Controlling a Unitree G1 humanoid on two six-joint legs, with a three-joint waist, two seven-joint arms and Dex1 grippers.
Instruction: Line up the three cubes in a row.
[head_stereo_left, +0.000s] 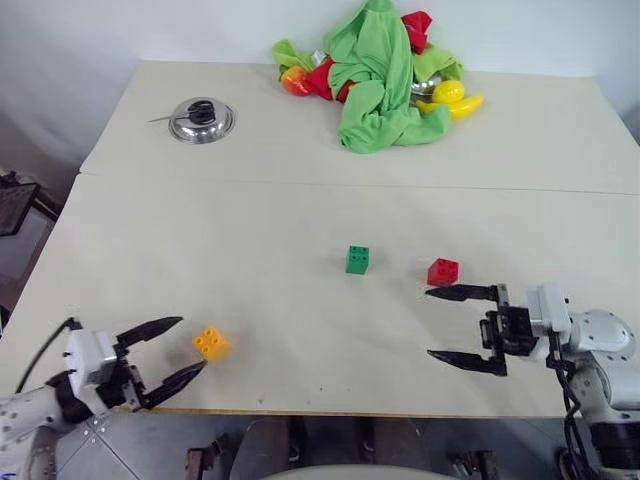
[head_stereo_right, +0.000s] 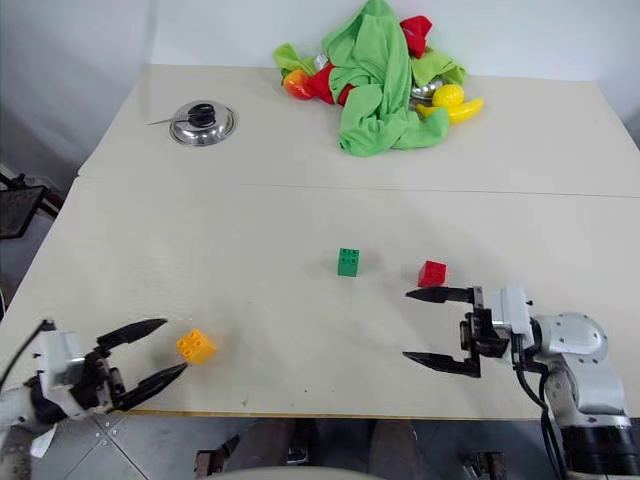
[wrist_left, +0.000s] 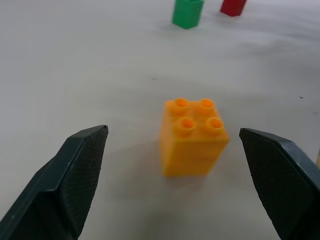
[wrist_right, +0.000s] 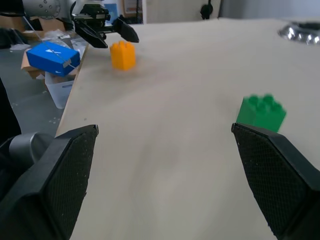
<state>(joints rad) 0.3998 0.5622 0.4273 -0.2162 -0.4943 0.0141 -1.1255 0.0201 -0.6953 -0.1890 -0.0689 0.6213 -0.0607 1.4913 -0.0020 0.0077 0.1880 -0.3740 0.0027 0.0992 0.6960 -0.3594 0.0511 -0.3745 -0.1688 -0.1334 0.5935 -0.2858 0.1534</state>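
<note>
Black fingers spread wide on the left gripper, empty, the orange-yellow brick just ahead near the table's front edge. Right gripper gapes too, red brick just beyond its upper finger, green brick mid-table, further left.

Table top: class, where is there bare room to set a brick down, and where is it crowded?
Bare: the table between orange brick and green brick, and between bowl and cloth pile. Crowded: around that pile.
</note>
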